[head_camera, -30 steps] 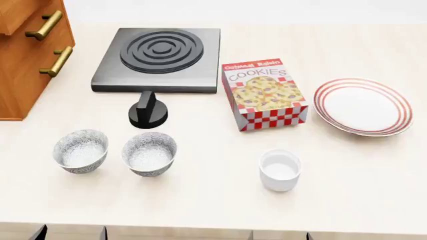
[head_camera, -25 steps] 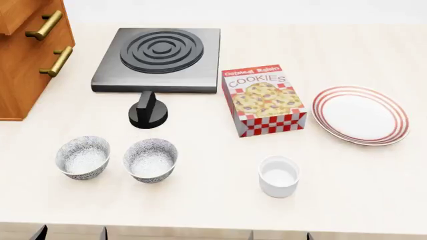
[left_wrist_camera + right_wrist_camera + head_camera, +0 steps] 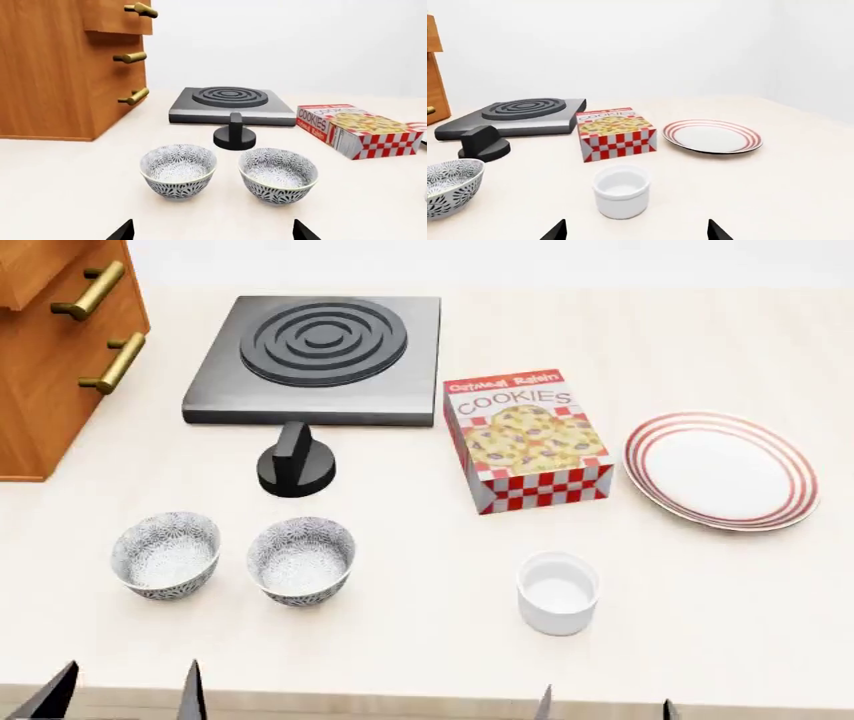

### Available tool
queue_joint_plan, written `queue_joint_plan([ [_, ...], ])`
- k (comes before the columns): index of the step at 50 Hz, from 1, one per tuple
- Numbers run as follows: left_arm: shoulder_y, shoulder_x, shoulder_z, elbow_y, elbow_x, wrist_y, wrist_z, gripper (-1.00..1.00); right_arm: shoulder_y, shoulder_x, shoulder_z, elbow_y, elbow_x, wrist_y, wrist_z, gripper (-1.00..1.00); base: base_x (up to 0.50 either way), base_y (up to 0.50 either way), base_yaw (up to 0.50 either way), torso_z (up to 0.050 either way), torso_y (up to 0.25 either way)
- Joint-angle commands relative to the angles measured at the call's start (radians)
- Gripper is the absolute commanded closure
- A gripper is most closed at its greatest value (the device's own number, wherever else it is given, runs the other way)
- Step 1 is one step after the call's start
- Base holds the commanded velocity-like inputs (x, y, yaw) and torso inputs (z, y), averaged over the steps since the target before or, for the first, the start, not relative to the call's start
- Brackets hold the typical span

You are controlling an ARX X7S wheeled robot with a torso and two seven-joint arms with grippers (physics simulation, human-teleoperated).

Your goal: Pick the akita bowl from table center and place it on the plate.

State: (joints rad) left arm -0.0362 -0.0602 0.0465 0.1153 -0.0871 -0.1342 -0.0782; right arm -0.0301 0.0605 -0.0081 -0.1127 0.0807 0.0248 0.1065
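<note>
Two look-alike grey-and-white speckled bowls stand side by side near the table's front. The akita bowl (image 3: 302,560) (image 3: 278,175) (image 3: 450,187) is the one nearer the table's middle. The white plate (image 3: 721,470) (image 3: 712,136) with thin red rings lies at the right, empty. My left gripper (image 3: 123,700) (image 3: 213,232) is open and empty, short of both bowls at the front edge. My right gripper (image 3: 605,710) (image 3: 636,232) is open and empty, just short of the white cup. Only the fingertips of each show.
The twin bowl (image 3: 166,555) (image 3: 179,170) sits left of the akita bowl. A white cup (image 3: 558,592) (image 3: 620,191) stands front right. A cookies box (image 3: 527,440) lies between bowls and plate. A black knob (image 3: 295,460), a stove plate (image 3: 318,358) and a wooden cabinet (image 3: 60,350) stand further back.
The bowls, cup, cookies box and plate first settled slightly lower in frame. Since then both grippers' fingertips have come further into view at the bottom edge. No object has moved since.
</note>
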Motion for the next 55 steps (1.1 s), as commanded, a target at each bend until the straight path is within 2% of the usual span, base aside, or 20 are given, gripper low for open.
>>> queue_joint_plan([
  [1, -0.041, -0.025, -0.008, 0.116, -0.05, -0.113, -0.028, -1.0, -0.058, 0.008, 0.067, -0.131, 0.045, -0.016, 0.087, -1.0, 0.0, 0.0, 0.0, 0.0, 0.0],
  [16, -0.051, -0.05, -0.034, 0.101, -0.086, -0.096, -0.053, -1.0, -0.12, 0.021, 0.09, -0.188, 0.089, -0.077, 0.125, -1.0, 0.41, 0.0, 0.0, 0.0, 0.0],
  [23, -0.053, -0.057, -0.029, 0.091, -0.093, -0.093, -0.06, -1.0, -0.134, 0.032, 0.086, -0.186, 0.073, -0.124, 0.137, -1.0, 0.05, 0.0, 0.0, 0.0, 0.0],
  [35, -0.035, -0.067, -0.036, 0.069, -0.111, -0.072, -0.073, -1.0, -0.136, 0.045, 0.074, -0.181, 0.103, -0.113, 0.15, -1.0, 0.5, 0.0, 0.0, 0.0, 0.0],
  [46, -0.032, -0.076, -0.025, 0.075, -0.116, -0.072, -0.084, -1.0, -0.152, 0.058, 0.069, -0.185, 0.118, -0.135, 0.162, -1.0, 0.0, 0.0, 0.0, 0.0, 0.0],
  [55, -0.035, -0.085, -0.021, 0.077, -0.123, -0.074, -0.091, -1.0, -0.143, 0.067, 0.052, -0.174, 0.11, -0.127, 0.175, -1.0, 0.3, 0.0, 0.0, 0.0, 0.0],
])
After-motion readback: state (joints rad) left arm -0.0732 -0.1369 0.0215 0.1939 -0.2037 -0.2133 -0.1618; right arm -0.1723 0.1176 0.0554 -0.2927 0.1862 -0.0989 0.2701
